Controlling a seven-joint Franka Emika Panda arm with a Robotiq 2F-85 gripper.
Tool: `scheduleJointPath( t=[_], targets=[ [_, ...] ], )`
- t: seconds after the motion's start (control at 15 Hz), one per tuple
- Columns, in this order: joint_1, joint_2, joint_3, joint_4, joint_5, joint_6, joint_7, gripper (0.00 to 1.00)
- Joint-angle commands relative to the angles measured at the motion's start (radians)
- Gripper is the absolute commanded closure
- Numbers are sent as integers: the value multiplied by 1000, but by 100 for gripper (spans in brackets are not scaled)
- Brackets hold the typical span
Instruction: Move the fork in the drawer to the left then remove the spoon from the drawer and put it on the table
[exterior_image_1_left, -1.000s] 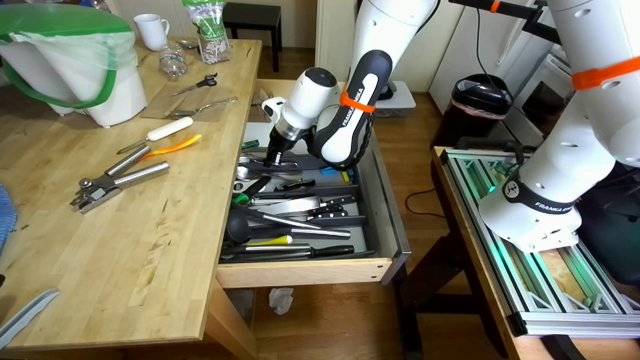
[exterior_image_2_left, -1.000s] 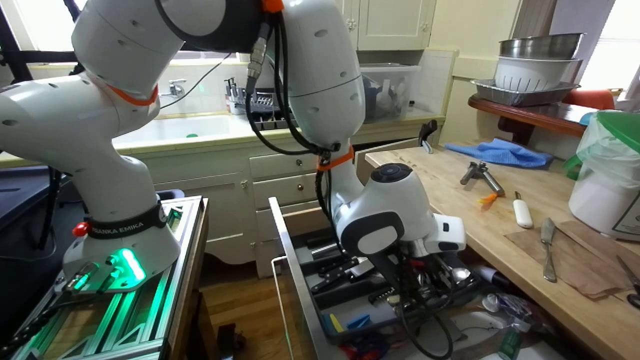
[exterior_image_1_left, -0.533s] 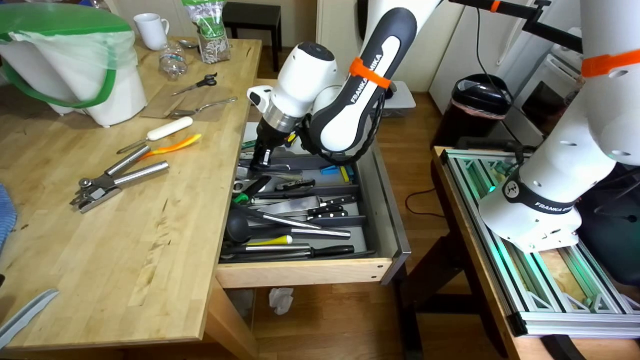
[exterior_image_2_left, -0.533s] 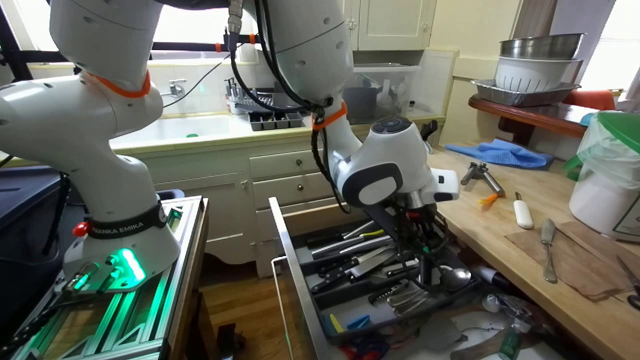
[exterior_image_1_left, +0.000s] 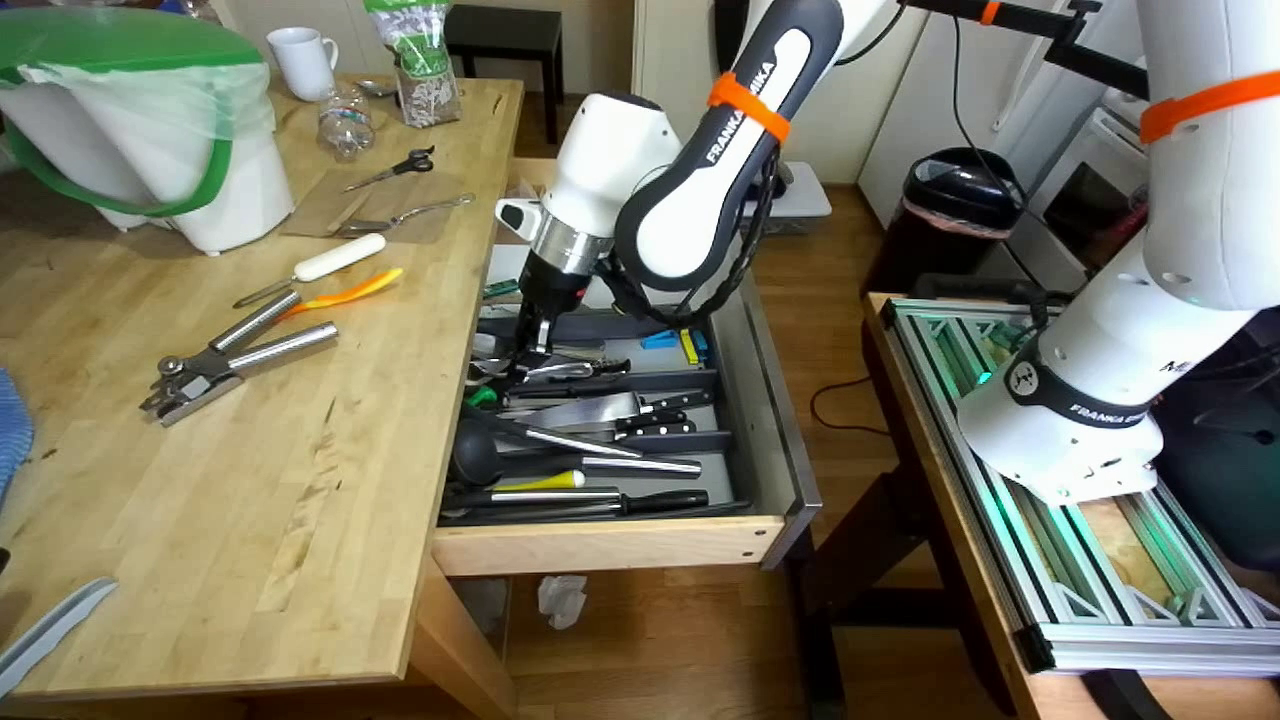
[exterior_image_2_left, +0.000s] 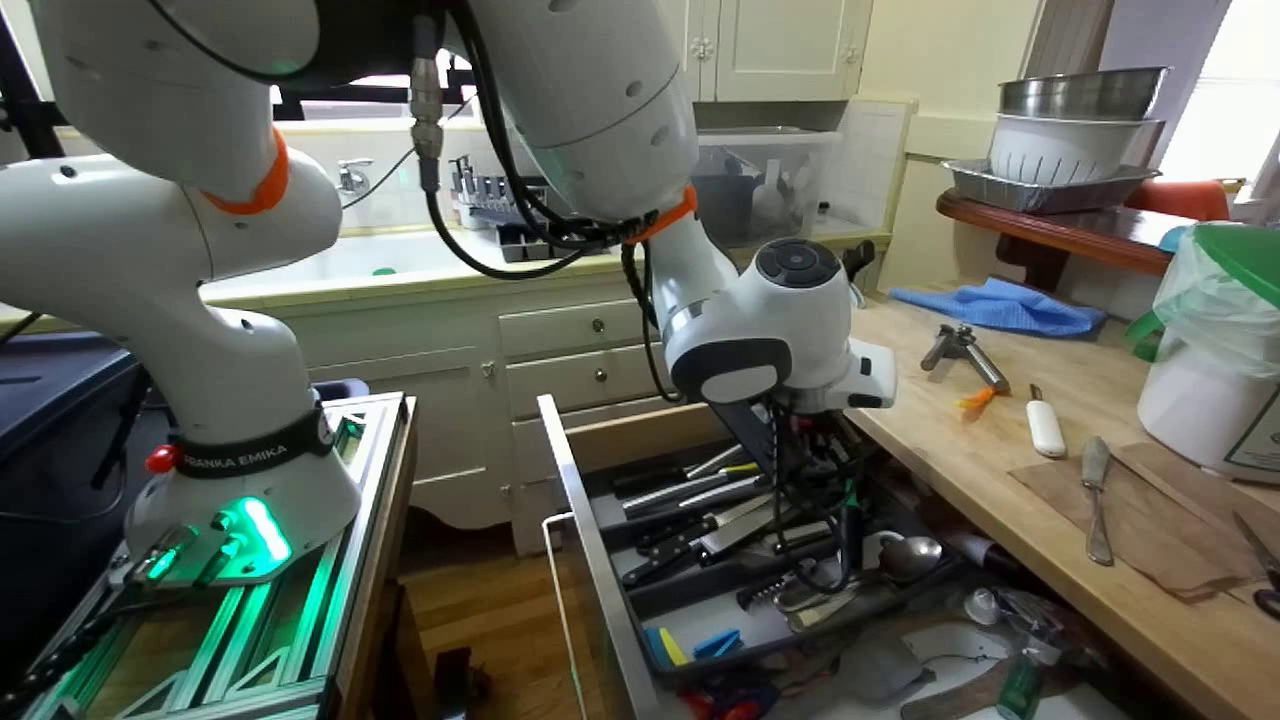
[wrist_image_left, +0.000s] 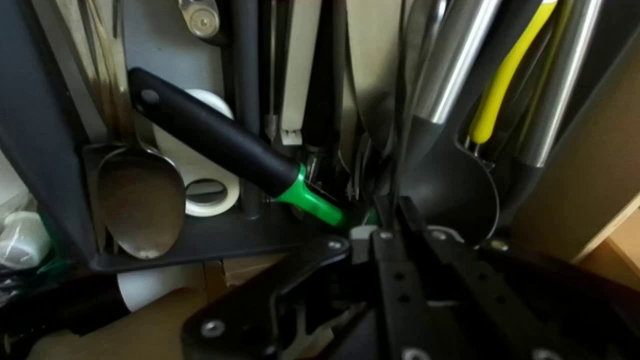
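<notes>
The drawer (exterior_image_1_left: 610, 545) is open beside the wooden table (exterior_image_1_left: 330, 500) and also shows in an exterior view (exterior_image_2_left: 578, 480). My gripper (wrist_image_left: 395, 205) is shut on a thin metal utensil, apparently the fork (wrist_image_left: 401, 145), seen edge-on. Its end is hidden between the fingers. In an exterior view the gripper (exterior_image_1_left: 520, 368) holds the fork (exterior_image_1_left: 560, 371) low over the middle compartments of the grey tray. The large metal spoon (wrist_image_left: 142, 200) lies bowl towards the tray's end in the outer compartment, apart from the gripper. It also shows in an exterior view (exterior_image_2_left: 910, 556).
A black handle with a green collar (wrist_image_left: 215, 135) lies aslant beside the gripper. Knives (exterior_image_1_left: 590, 410), a black ladle (wrist_image_left: 450, 195) and a yellow-handled tool (wrist_image_left: 505, 75) fill nearby compartments. A white-handled tool (exterior_image_1_left: 340, 258) and metal pliers-like tool (exterior_image_1_left: 240, 360) lie on the table.
The gripper has risen from the spoon's compartment with the metal utensil in it. It has then shifted across the tray towards the knives. The spoon stays in its compartment.
</notes>
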Motion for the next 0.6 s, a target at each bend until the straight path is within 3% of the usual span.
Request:
scheduleJointPath(
  t=[0.0,0.53],
  targets=[
    [-62,30,51,12,81,-97,-101,99],
    [-48,85,2,39,125,-58,-186,99]
  ],
)
